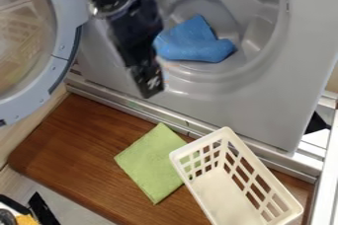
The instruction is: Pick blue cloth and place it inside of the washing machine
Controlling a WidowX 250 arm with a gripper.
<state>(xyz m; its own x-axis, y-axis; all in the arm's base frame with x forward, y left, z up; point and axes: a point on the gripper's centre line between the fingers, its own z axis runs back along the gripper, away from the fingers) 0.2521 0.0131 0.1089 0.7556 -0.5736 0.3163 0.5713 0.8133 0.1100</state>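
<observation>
Layout from my side: washing machine (264, 120) at the back, its door (64, 41) swung out to the L, w/ my arm (129, 31) btwn door and the 1st cloth (191, 46). That cloth's in the drum (254, 29), low in the opening. Metal rail (119, 101) runs along the machine's foot, btwn it and the counter (79, 135). On the counter, approx. mid: 2nd cloth (148, 162). Basket (192, 185) is just R of it, in front of the machine, partly overlapping the 2nd cloth's R side; can't tell if they touch.
</observation>
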